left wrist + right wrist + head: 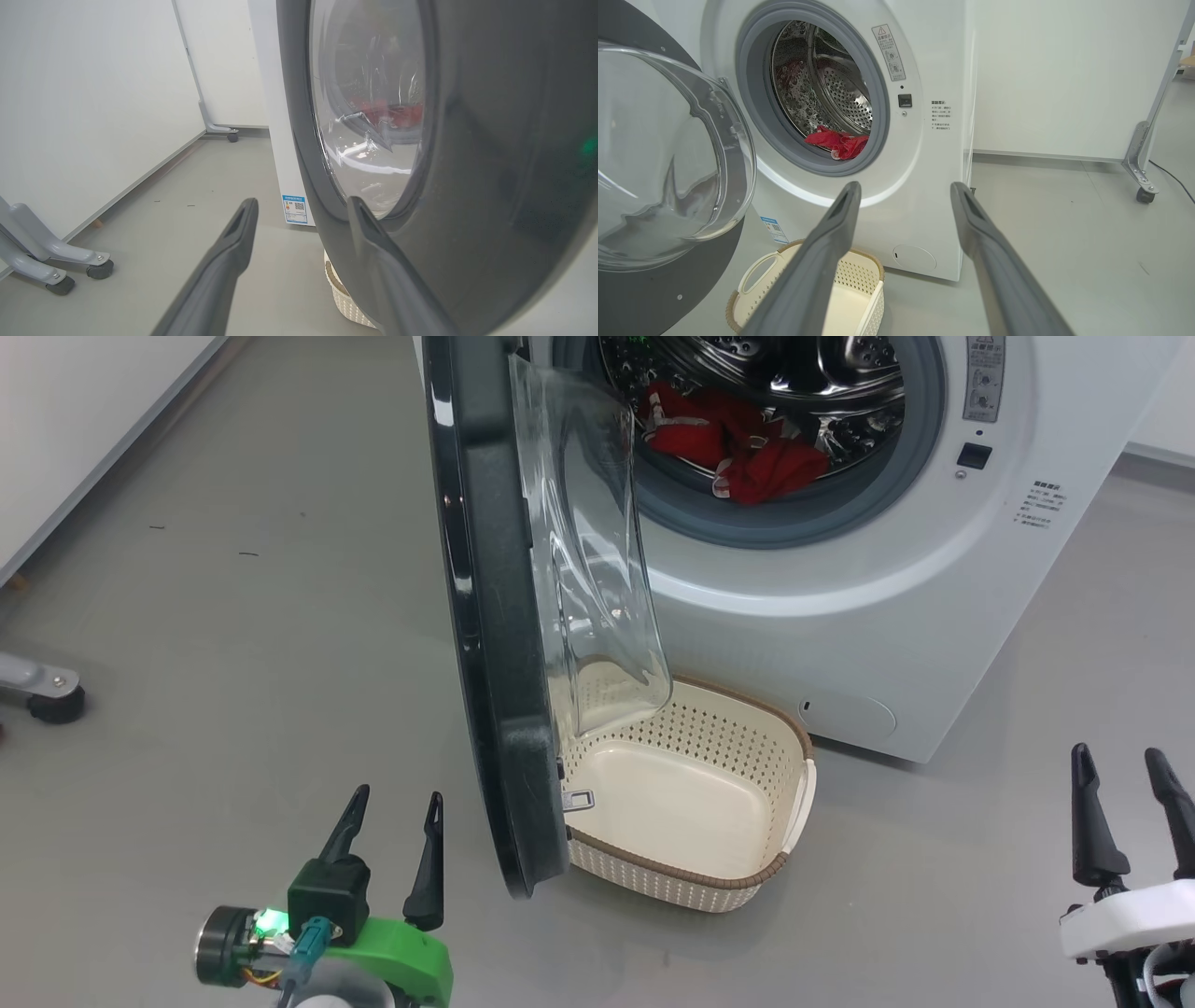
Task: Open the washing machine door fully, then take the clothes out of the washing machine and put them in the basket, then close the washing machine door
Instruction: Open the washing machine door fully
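1. while only partly swung out, washing machine door hanging over the basket, parked on the floor below the drum mouth to catch the load.
2. clothes heaped red at the front lip inside the washing machine, within reach.
3. left pincer spread wide just beside the door's outer face, likely to push it fully open.
4. right pincer wide, empty, well apart.

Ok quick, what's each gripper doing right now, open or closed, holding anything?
left gripper: open, holding nothing, fingers beside the washing machine door.
right gripper: open, holding nothing.
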